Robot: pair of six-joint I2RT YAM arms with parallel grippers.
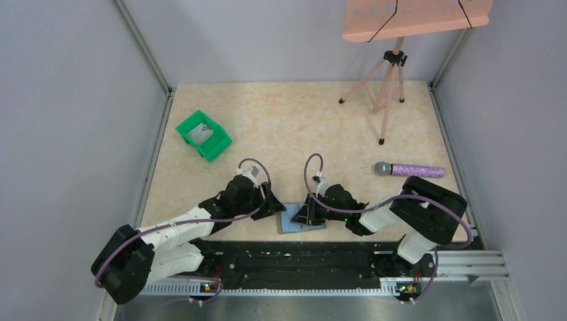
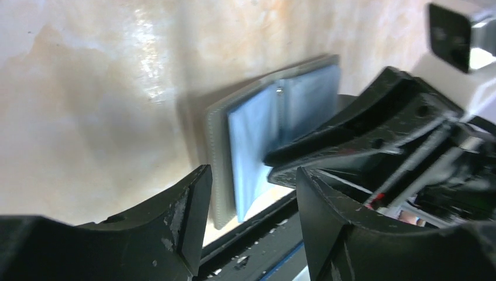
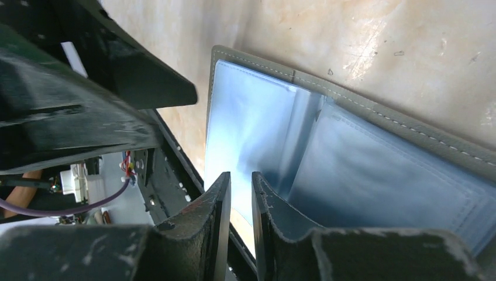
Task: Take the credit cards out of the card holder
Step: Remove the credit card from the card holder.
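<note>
**Closing in on the open card holder from both sides**

At the near edge of the table (image 1: 281,134), just past the black base rail (image 1: 301,257), you have the card holder (image 1: 292,225) lying open and flat. Its grey cover is down and its blue-grey sleeves face up. It sits between your two arms, with its near edge a little short of the rail.

Your left gripper (image 2: 252,175) is beside the holder's left edge, low over the table. Its jaws are spread wide and empty. From the left wrist, the holder lies just beyond the fingertips and nothing sits in the gap between them.

Your right gripper (image 3: 240,178) is over the holder itself. Its fingers are drawn almost together, with only a thin slit between them, and their tips are at the edge of a pale inner sleeve. That sleeve seems to stand slightly off the cover. You cannot tell from these views whether the tips actually pinch it.

Farther out on the right lies a microphone (image 1: 409,169) with a purple handle, well apart from the holder. A green bin (image 1: 203,135) sits to the far left with something grey inside. A pink tripod (image 1: 386,87) stands at the back.
</note>
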